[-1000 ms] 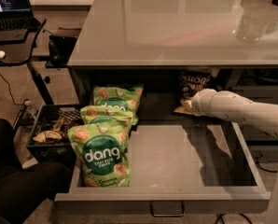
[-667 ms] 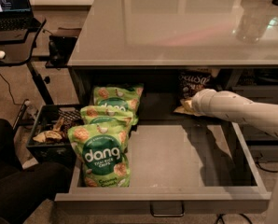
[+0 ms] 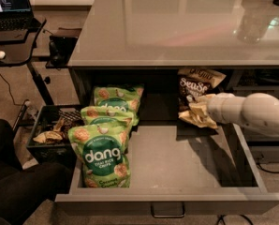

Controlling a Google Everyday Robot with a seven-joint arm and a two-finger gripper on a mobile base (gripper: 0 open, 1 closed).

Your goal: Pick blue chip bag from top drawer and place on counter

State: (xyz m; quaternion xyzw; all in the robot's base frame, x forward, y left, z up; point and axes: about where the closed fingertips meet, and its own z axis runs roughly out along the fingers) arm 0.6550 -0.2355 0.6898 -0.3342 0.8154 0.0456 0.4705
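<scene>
Three dang bags [image 3: 103, 156], pincer [image 3: 199, 109] inside top drawer [image 3: 177, 161].

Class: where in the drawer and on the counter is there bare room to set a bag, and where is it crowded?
Bare: the top drawer floor between the green dang bags at left and its right wall; the counter near its front edge. Crowded: back right, where the gripper meets the blue chip bag.

An office-like room: a black desk [image 3: 18, 55] with an open laptop [image 3: 8, 6] stands beside a glossy grey surface [image 3: 177, 27] over a snack drawer [image 3: 177, 161]; the robot's hand [image 3: 200, 108] is at its back right.
</scene>
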